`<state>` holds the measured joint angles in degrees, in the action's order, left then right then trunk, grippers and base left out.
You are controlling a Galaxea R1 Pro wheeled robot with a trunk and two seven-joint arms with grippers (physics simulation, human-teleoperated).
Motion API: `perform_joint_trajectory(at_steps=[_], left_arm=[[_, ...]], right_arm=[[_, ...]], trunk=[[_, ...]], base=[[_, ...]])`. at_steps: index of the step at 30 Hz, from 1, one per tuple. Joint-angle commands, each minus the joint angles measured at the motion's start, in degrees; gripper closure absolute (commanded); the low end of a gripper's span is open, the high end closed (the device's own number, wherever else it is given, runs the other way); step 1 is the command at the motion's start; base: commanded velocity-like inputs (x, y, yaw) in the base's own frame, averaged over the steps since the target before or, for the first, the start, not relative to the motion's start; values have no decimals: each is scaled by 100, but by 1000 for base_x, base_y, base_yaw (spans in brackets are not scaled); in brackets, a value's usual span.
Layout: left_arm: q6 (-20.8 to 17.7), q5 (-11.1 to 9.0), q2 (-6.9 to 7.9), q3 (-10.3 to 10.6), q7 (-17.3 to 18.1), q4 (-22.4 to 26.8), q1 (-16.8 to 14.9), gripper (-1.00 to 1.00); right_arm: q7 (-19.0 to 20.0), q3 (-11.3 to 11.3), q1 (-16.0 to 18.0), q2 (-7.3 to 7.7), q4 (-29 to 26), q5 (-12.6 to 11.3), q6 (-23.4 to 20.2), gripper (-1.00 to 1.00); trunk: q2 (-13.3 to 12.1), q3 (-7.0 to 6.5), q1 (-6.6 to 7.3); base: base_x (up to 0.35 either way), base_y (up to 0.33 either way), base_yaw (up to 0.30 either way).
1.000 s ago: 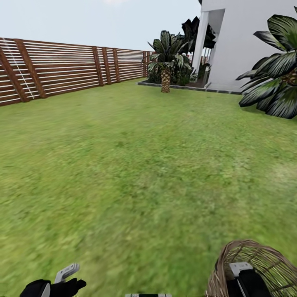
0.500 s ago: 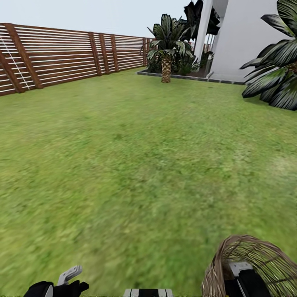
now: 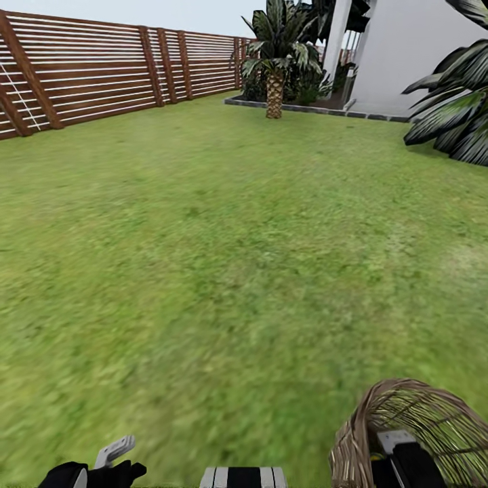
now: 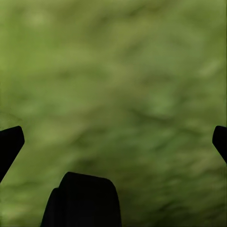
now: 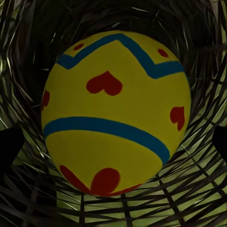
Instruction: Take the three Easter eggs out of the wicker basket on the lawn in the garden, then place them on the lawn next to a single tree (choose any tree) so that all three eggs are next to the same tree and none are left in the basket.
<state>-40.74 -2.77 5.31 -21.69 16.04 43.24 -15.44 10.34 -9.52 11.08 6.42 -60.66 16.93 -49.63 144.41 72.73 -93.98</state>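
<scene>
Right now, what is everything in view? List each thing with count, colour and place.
Lawn: one, green, fills the ground ahead.
Fence: one, brown slats, far left.
Palm: one, dark green, far edge of the lawn.
Leafy plant: one, dark green, right edge.
House wall: one, white, far right.
Basket: one, brown wicker, lower right.
Egg: one seen, yellow with red hearts and blue bands, inside the basket.
Left claw: black, open over grass.
Right claw: black, inside the basket.
</scene>
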Motion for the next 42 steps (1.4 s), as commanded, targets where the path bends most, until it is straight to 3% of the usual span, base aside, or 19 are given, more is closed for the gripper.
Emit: perform_joint_trajectory(at_steps=[1, 15, 19, 26, 31, 42], left_arm=[[-39, -31, 3, -19, 10, 13, -3, -100], [-31, -40, 7, -11, 40, 61, -3, -100], [-31, -40, 0, -19, 32, 59, -1, -100], [-23, -32, -3, -26, 14, 53, -1, -100], [-22, -31, -3, -28, 13, 53, -2, -100], [-26, -31, 17, -28, 25, 70, -1, -100]], right_arm=[[55, -6, 3, -1, -7, 60, -20, -100], [47, -31, 2, 24, -72, 65, -20, -100], [31, -39, 2, 34, -214, 70, -20, -100], [21, -35, 1, 43, -300, 83, -20, -100], [20, -33, 1, 37, -330, 91, -20, -100], [20, -21, 1, 19, -330, 108, -20, -100]], trunk=[[3, 27, -1], [22, 337, -37], [22, 337, -37], [32, 493, -55], [32, 493, -55], [46, 736, -84]], base=[[0, 0, 0], [0, 0, 0], [0, 0, 0], [0, 0, 0], [0, 0, 0], [0, 0, 0]])
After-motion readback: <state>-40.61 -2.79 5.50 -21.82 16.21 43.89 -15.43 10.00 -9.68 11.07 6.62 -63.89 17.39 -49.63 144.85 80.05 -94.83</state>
